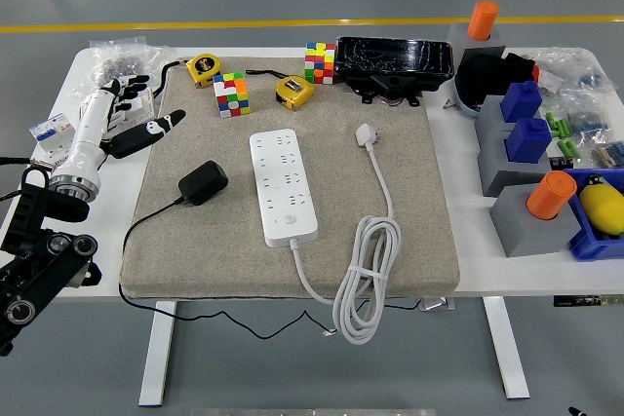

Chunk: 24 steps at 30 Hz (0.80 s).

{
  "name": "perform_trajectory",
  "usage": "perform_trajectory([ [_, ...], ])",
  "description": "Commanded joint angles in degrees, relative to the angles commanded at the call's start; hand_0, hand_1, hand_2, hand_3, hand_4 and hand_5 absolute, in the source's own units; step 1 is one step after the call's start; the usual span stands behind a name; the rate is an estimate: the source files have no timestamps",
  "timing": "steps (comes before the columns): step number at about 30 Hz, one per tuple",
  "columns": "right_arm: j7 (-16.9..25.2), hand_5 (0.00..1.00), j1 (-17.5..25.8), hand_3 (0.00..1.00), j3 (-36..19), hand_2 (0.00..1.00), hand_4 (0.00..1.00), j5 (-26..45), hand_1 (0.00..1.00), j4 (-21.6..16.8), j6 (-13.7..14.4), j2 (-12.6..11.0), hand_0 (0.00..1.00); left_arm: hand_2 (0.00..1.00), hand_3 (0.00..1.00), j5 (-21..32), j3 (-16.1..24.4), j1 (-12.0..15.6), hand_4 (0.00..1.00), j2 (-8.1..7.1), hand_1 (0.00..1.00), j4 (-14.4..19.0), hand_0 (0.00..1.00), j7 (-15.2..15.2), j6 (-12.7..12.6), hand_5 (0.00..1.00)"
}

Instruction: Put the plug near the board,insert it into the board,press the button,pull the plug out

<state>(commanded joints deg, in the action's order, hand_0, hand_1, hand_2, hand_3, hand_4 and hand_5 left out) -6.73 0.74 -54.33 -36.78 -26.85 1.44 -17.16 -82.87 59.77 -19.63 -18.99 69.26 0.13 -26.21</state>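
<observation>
Your left hand (132,116) hangs over the table's left edge, just off the beige mat (195,260), its fingers spread apart and holding nothing. The thumb points right, toward the mat. Your right hand is out of view.

The black plug adapter (203,182) lies on the mat, near its left side, with its thin black cord (132,231) running off the mat's left edge and down under the table. It sits to the left of the white power strip (283,187), close but not touching — the strip lies lengthwise in the middle of the mat, its round button (291,218) near the end closest to you. The strip's own white cable (366,280) loops in a coil at the mat's near right, and its white plug (367,133) rests to the right of the strip.

Along the mat's far edge you have two yellow tape measures (204,68), two colour cubes (231,94) and a black tray (395,67). Grey and blue blocks with orange cylinders (549,195) stand at the far right.
</observation>
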Motion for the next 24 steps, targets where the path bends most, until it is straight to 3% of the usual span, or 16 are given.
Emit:
perform_trajectory([
  [16, 0.1, 0.532, 2.5, 0.598, -1.7, 0.695, 0.935, 0.2, 0.687, 1.1, 0.0, 0.9, 0.681, 0.817, 0.804, -0.2, -0.9, 2.0, 0.993, 1.38, 0.813, -0.1, 0.753, 0.9, 1.2, 0.522],
  [24, 0.1, 0.532, 1.9, 0.598, -1.0, 0.696, 0.935, 0.4, 0.687, 1.2, 0.0, 1.3, 0.680, 0.818, 0.801, -0.9, 0.1, 1.9, 0.990, 1.27, 0.814, 0.3, 0.753, 1.3, 1.6, 0.523],
])
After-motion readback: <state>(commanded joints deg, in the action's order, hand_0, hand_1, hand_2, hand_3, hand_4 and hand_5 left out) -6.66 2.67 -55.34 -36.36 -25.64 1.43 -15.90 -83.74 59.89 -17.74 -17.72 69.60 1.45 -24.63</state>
